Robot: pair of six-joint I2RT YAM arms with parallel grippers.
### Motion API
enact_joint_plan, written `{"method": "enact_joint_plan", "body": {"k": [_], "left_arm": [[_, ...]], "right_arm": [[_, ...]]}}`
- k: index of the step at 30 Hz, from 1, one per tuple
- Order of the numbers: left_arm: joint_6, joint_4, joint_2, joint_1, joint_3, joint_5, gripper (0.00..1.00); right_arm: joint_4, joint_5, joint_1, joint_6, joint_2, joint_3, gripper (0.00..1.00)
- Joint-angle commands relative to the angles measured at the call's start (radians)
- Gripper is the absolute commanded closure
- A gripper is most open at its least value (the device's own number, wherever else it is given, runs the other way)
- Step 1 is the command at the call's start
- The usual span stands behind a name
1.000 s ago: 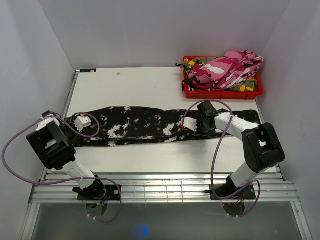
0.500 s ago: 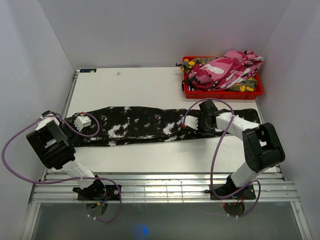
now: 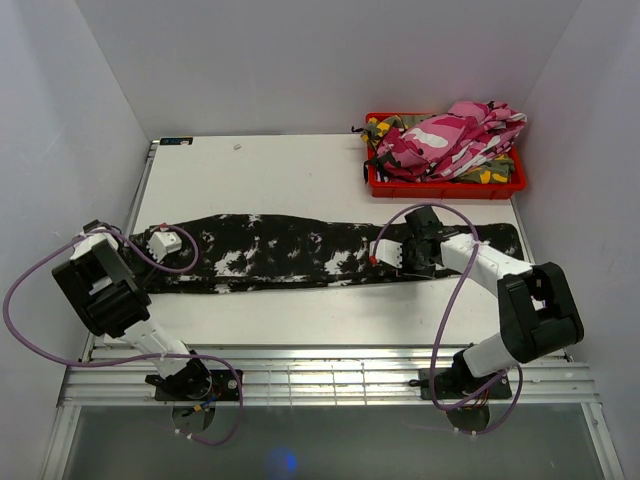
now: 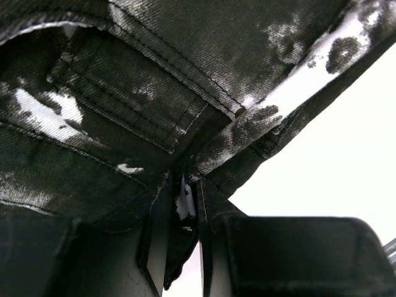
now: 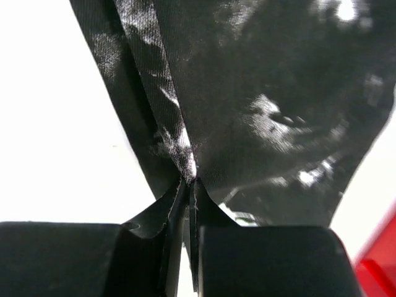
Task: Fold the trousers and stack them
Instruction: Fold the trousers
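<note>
Across the tabletop [image 3: 300,170] the black trousers [image 3: 290,250] are lying stretched out flat, with the camo pairs [image 3: 450,140] piling up in the red bin [image 3: 445,185] at the far right, so I'm reading this as the lengthwise fold already made and getting straightened. The left claw [image 3: 172,246] is pinching the cloth at one end and the right claw [image 3: 395,255] is clamping shut on it right of the middle. Next they're probably needing to let go of the cloth, after pulling it taut.

Black white-splotched trousers [image 3: 290,255] lie stretched flat; pink camouflage trousers [image 3: 455,135] sit heaped far right.

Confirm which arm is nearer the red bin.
Right. The right arm reaches just in front of the red bin, fingers pinching the black trousers; left arm holds their far end.
</note>
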Motion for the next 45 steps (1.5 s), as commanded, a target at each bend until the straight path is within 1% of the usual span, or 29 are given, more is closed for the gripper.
{"method": "enact_joint_plan", "body": {"k": [1,5,8,9,13,16,17,19,21,25,28,30,31,32,33,34,35,36,37,38,40,41,42,43,44,45], "left_arm": [[0.028,0.079,0.042,0.027,0.007,-0.129,0.69],[0.046,0.077,0.049,0.039,0.02,-0.143,0.7],[0.052,0.079,0.057,0.048,0.035,-0.147,0.73],[0.048,0.077,0.063,0.05,0.041,-0.147,0.79],[0.045,0.024,0.065,0.063,0.093,-0.104,0.94],[0.055,-0.029,0.046,0.076,0.139,-0.048,1.0],[0.074,-0.044,0.037,0.08,0.147,-0.017,1.0],[0.097,-0.064,0.013,0.089,0.147,0.0,1.0],[0.129,-0.063,0.002,0.093,0.132,-0.003,1.0],[0.134,-0.046,0.006,0.094,0.092,-0.02,1.0],[0.132,-0.027,0.028,0.094,0.076,-0.037,1.0],[0.128,-0.012,0.042,0.094,0.069,-0.046,0.99],[0.128,-0.009,0.045,0.094,0.067,-0.057,0.97],[0.125,-0.004,0.048,0.094,0.067,-0.063,0.92],[0.121,0.006,0.049,0.094,0.067,-0.067,0.81],[0.118,0.011,0.049,0.096,0.066,-0.072,0.77],[0.114,0.016,0.046,0.096,0.066,-0.077,0.73],[0.114,0.019,0.045,0.096,0.067,-0.077,0.7],[0.114,0.022,0.039,0.1,0.067,-0.075,0.65],[0.114,0.023,0.036,0.102,0.07,-0.068,0.62],[0.114,0.022,0.028,0.106,0.075,-0.058,0.57],[0.114,0.02,0.016,0.108,0.078,-0.049,0.52],[0.12,0.008,0.008,0.109,0.081,-0.022,0.5],[0.129,-0.003,-0.004,0.114,0.089,0.0,0.35],[0.156,-0.015,-0.033,0.117,0.092,0.052,0.13],[0.166,-0.032,-0.052,0.119,0.092,0.079,0.08]], "right_arm": [[-0.049,0.003,-0.007,-0.045,0.02,-0.051,0.92],[-0.018,0.015,-0.007,-0.033,0.057,-0.049,0.92],[-0.012,0.015,-0.008,-0.033,0.072,-0.04,0.92],[-0.011,0.015,-0.008,-0.033,0.071,-0.042,0.92],[-0.015,0.014,-0.013,-0.03,0.046,-0.026,0.92],[-0.021,0.006,-0.022,-0.025,0.02,-0.008,0.92],[-0.035,0.002,-0.027,-0.025,0.007,-0.002,0.92],[-0.057,-0.015,-0.031,-0.028,-0.009,0.009,0.92],[-0.089,-0.029,-0.034,-0.034,-0.038,0.01,0.92],[-0.135,-0.069,-0.034,-0.045,-0.078,0.0,0.92],[-0.13,-0.06,-0.034,-0.047,-0.058,-0.045,0.92],[-0.082,-0.051,-0.034,-0.042,-0.029,-0.071,0.91],[-0.066,-0.038,-0.034,-0.039,-0.018,-0.086,0.81],[-0.052,-0.034,-0.034,-0.03,0.0,-0.088,0.74],[-0.043,-0.031,-0.034,-0.024,0.008,-0.083,0.67],[-0.043,-0.026,-0.034,-0.016,0.017,-0.074,0.52],[-0.047,-0.026,-0.039,0.011,0.022,-0.045,0.46],[-0.054,-0.028,-0.043,0.019,0.019,-0.027,0.42],[-0.072,-0.037,-0.053,0.027,0.014,-0.007,0.34],[-0.081,-0.041,-0.077,0.035,0.0,0.042,0.32],[-0.109,-0.07,-0.115,0.071,-0.01,0.101,0.31],[-0.151,-0.087,-0.164,0.09,-0.015,0.133,0.31],[-0.17,-0.101,-0.19,0.128,-0.018,0.191,0.31],[-0.185,-0.124,-0.218,0.145,-0.02,0.211,0.31],[-0.211,-0.136,-0.274,0.157,-0.023,0.243,0.31],[-0.224,-0.15,-0.301,0.179,-0.024,0.256,0.31]]}}
